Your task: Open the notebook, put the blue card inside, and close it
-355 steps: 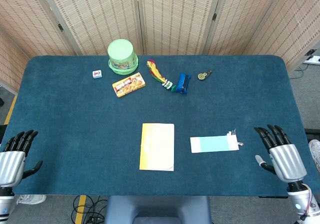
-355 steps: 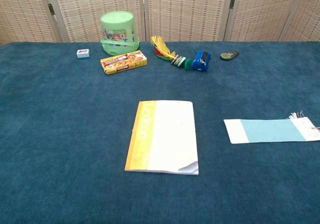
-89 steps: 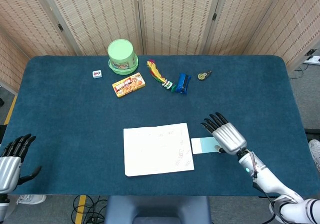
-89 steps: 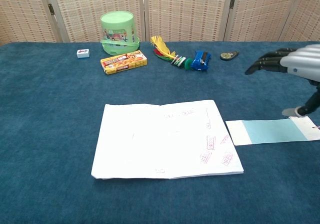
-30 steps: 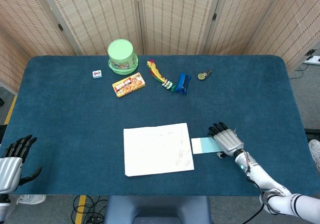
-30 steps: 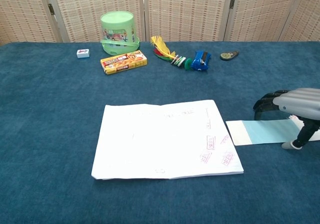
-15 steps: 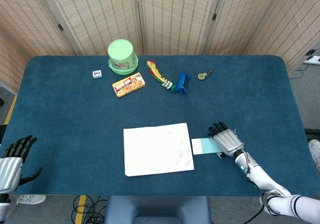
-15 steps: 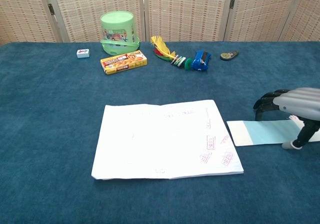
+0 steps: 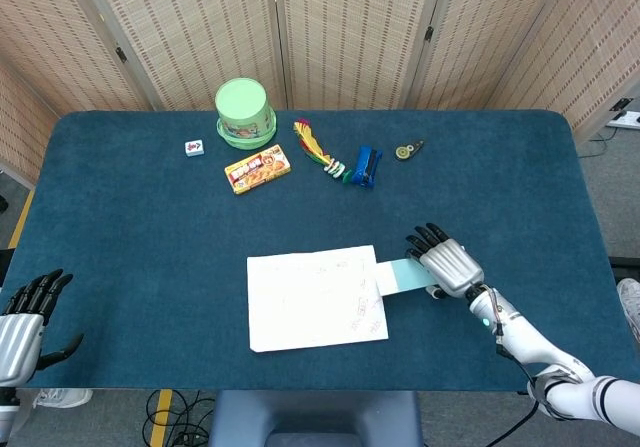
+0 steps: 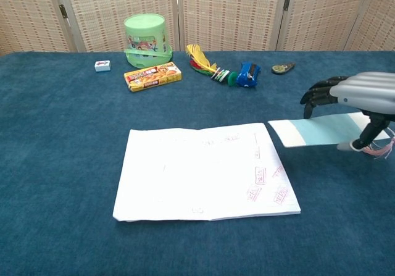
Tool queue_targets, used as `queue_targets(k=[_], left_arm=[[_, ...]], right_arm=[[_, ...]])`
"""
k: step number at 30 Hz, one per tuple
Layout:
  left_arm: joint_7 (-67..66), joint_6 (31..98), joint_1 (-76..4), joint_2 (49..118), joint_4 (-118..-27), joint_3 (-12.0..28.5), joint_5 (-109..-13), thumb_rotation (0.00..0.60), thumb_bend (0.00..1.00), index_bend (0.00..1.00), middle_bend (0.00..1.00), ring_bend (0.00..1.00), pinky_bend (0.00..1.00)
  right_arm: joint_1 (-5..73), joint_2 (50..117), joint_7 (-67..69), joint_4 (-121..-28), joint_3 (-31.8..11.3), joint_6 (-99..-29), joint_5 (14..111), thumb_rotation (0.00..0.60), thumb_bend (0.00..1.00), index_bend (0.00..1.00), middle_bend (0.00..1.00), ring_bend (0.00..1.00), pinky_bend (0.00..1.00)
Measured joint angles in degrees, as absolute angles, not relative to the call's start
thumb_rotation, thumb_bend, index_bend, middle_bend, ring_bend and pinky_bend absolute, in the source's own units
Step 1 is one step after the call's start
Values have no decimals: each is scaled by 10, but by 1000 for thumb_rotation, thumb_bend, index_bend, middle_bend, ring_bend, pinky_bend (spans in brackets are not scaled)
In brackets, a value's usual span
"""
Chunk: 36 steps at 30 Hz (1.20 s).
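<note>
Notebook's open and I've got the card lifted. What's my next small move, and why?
Probably carry the blue card further left over the open notebook and lay it flat. The right robot hand holds it raised, with only its near end reaching the notebook's right edge, so it isn't yet over the page.

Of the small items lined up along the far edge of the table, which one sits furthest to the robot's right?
The small dark round item, alone at the right end of the row, just past the blue object; what it is cannot be told.
</note>
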State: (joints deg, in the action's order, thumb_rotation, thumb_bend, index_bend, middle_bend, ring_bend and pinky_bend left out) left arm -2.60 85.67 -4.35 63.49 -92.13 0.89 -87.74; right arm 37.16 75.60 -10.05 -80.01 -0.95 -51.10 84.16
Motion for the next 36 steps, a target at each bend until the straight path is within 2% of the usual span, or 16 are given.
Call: queue_targets(k=[17,25,36], left_arm=[[-41,861,-38,627,-937,9,-871,600,277,124,98,110,174],[-44,860,-36,627,-940,7,-868,600,277,124,97,110,174],[-41,856,-34,629,-933,8,-862,600,277,124,97,110,174]], right_arm=[[509,736,9,-771,-5,-540,1069,600,191,364,161,0,31],[573,762,52,-703,37,-578,1181,600,191,368,163,0,30],[613,843,117,-552,102,-662,1265,600,188,368,163,0,1]])
